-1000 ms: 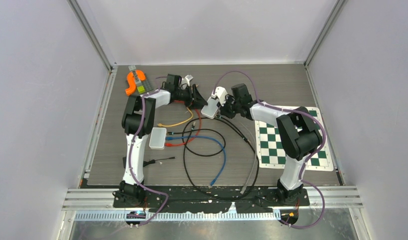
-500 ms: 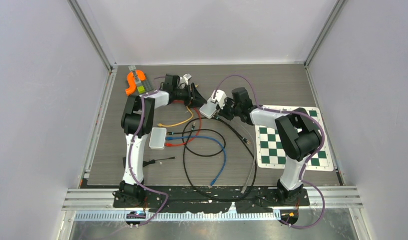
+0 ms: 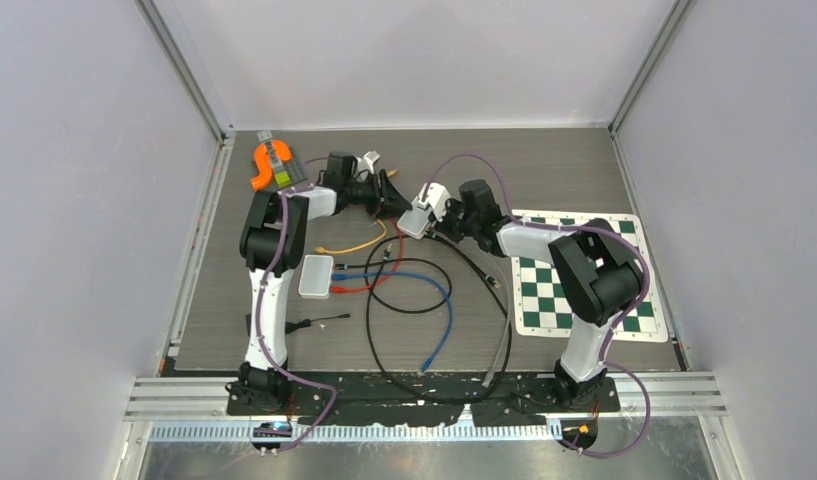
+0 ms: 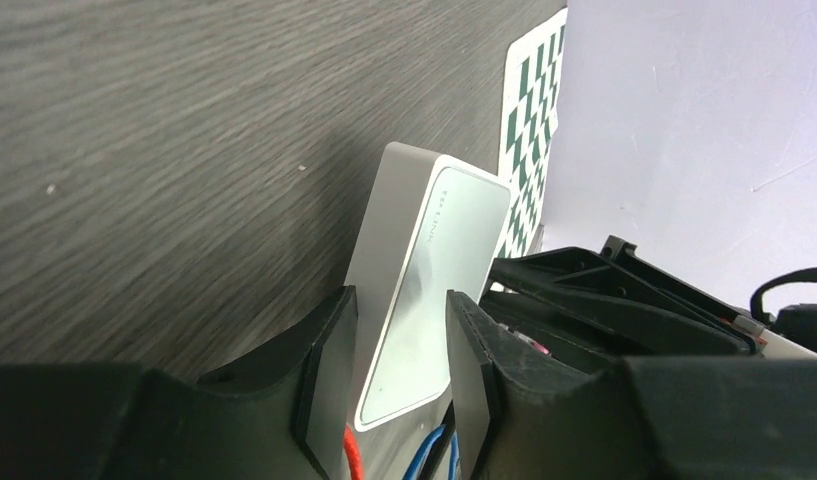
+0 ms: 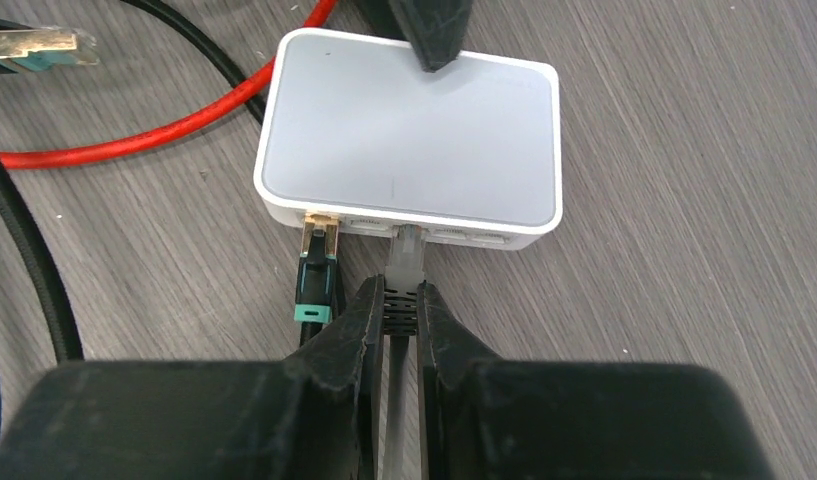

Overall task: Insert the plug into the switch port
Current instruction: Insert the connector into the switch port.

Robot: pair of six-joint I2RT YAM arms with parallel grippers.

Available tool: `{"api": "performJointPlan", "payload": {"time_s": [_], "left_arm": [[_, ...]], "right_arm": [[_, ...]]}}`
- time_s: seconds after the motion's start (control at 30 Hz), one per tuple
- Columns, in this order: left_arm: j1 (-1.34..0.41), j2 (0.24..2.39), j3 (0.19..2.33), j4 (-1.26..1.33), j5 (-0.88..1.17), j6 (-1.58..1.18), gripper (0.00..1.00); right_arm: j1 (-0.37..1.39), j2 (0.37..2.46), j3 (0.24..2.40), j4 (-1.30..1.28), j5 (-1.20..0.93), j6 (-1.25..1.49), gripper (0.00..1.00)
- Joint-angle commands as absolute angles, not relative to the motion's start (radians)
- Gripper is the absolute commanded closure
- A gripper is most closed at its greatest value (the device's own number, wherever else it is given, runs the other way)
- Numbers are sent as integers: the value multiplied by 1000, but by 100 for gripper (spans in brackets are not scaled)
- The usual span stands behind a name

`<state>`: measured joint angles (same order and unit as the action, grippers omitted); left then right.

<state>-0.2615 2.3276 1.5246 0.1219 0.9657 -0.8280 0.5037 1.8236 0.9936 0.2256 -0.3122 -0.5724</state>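
The white switch [image 5: 409,150] is held just off the dark wood table, its port face toward my right gripper [image 5: 400,300]. That gripper is shut on a clear plug [image 5: 405,255] with a grey cable. The plug's tip is at the mouth of a middle port; how deep it sits I cannot tell. A black and teal plug [image 5: 317,280] sits in the port to its left. My left gripper [image 4: 399,335] is shut on the switch [image 4: 424,270] from the far side, with one fingertip [image 5: 431,35] on its top. From above, the switch [image 3: 416,220] sits between both grippers.
Red [image 3: 362,285], blue [image 3: 424,285], yellow [image 3: 356,246] and black [image 3: 384,345] cables loop across the table's middle. A second white box [image 3: 316,276] lies by the left arm. An orange tool [image 3: 264,166] is at the back left, and a checkered mat [image 3: 584,290] at the right.
The right arm has pushed a little to the left toward the switch, and the switch and left gripper have shifted slightly left with it.
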Motion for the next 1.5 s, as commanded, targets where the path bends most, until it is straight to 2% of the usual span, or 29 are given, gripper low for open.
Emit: {"api": "performJointPlan", "payload": {"time_s": [0.0, 0.3, 0.6, 1.1, 1.3, 1.47], "left_arm": [[-354, 2225, 1485, 128, 1149, -884, 62], [-380, 2213, 1472, 199, 1149, -919, 62], [-425, 2210, 1478, 180, 1159, -917, 64], [-445, 2242, 1524, 107, 1143, -856, 64], [-452, 2241, 1503, 126, 1143, -862, 64], [-460, 2243, 1501, 150, 1159, -874, 64]], "right_arm": [[568, 1808, 1067, 507, -299, -535, 95], [593, 1819, 1072, 521, -386, -563, 95], [597, 1885, 1226, 298, -327, -560, 95], [601, 1974, 1414, -15, -426, -614, 95], [604, 2016, 1435, 10, -400, -586, 95], [605, 2026, 1453, 45, -477, -576, 95]]}}
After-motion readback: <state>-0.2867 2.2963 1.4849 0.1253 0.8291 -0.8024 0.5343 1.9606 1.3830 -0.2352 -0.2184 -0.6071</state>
